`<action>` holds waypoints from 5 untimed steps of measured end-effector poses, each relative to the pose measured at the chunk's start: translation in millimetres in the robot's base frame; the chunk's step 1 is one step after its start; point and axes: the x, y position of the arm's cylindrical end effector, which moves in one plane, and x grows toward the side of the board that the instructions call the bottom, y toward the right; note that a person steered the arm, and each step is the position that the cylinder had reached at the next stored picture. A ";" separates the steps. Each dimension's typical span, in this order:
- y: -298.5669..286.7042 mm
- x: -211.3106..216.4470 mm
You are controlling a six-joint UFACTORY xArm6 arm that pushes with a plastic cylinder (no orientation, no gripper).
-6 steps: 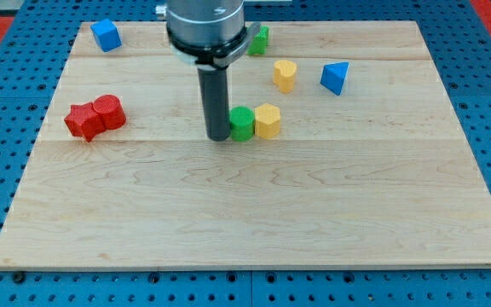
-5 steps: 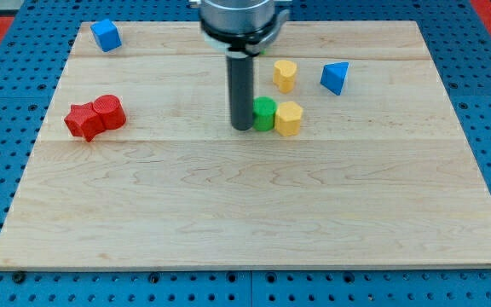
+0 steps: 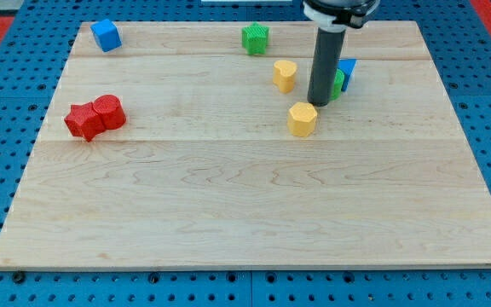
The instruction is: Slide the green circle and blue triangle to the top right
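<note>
My tip (image 3: pixel 319 101) is at the upper right of the board, pressed against the left side of the green circle (image 3: pixel 337 83). The rod hides most of that block. The blue triangle (image 3: pixel 347 72) sits right behind the green circle, touching it on its right. A yellow hexagon (image 3: pixel 302 118) lies just below and left of my tip. A yellow heart (image 3: pixel 285 75) stands to the left of the rod.
A green star-shaped block (image 3: pixel 255 38) sits near the top edge, left of the rod. A blue cube (image 3: pixel 106 35) is at the top left corner. Two red blocks (image 3: pixel 95 116) lie together at the left side.
My tip has moved right and up, pushing the green circle away from the yellow hexagon and up against the blue triangle. The hexagon shifted slightly right. The green star is uncovered.
</note>
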 end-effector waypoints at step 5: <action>61.3 -162.2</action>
